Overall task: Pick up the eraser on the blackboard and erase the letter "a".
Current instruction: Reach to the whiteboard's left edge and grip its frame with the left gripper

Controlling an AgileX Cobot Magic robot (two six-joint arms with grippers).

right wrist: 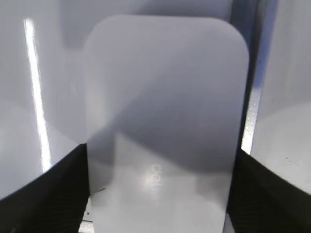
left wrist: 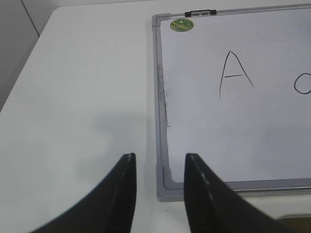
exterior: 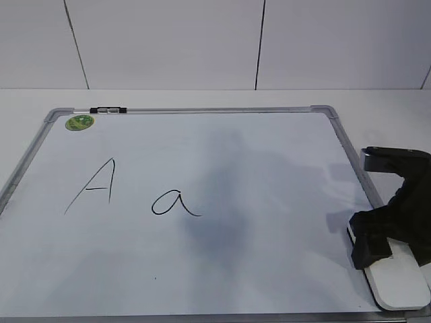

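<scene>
Three camera views show this moment. From the exterior view, you look down at a slant on a large rectangular whiteboard with a grey metal frame, the blackboard [exterior: 222, 114], lying flat on a white table [exterior: 202, 97]. A round green sticker [exterior: 79, 122] sits in its far left corner, with a small black clip [exterior: 108, 109] on the far frame edge just beside it. A tall angular capital "A" [exterior: 94, 185] in thin black marker stands left of centre, and the small cursive letter "a" [exterior: 175, 202] sits just to its right, unsmudged. At the near right corner of the board lies the white rounded oblong plastic eraser [exterior: 401, 279], with your right gripper [exterior: 390, 235] down over its far end, one dark finger along its left side.

From the left wrist view, your left gripper [left wrist: 158, 194] hovers over the board's near left corner, its two black fingers spread apart and holding nothing. The sticker [left wrist: 181, 24], the clip [left wrist: 200, 12] and the capital "A" [left wrist: 233, 73] lie beyond it; only the loop of the cursive "a" [left wrist: 302, 83] shows at the right edge.

From the right wrist view, the eraser [right wrist: 165, 126] fills the frame, faint grey lettering on its top. Your right gripper [right wrist: 160, 194] straddles it, black fingers [right wrist: 53, 194] at both long sides; you cannot tell whether they press on it.
</scene>
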